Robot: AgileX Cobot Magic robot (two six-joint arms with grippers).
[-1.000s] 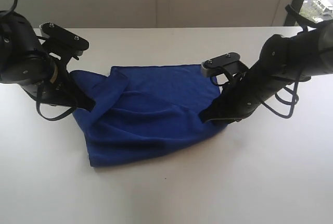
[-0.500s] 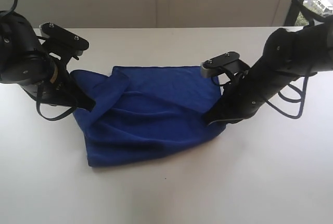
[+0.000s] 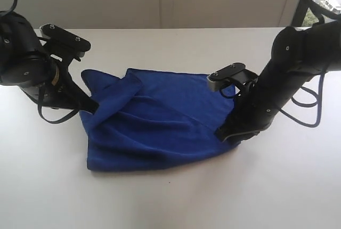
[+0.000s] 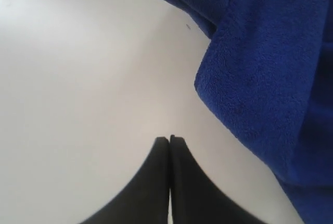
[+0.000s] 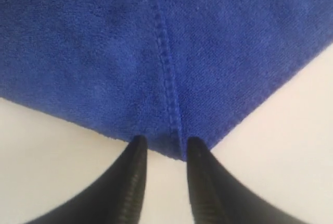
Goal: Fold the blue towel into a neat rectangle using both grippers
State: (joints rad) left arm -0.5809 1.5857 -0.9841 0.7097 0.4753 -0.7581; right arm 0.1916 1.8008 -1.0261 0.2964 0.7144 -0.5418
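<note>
on the table [image 3: 170, 202], blue towel [image 3: 160, 117] shifted right, right fingers [image 5: 134, 182] slightly parted, left fingers [image 4: 151, 187] together

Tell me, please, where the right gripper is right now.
In the exterior view, the right gripper sits right of centre, low at the blue towel's right edge.
</note>
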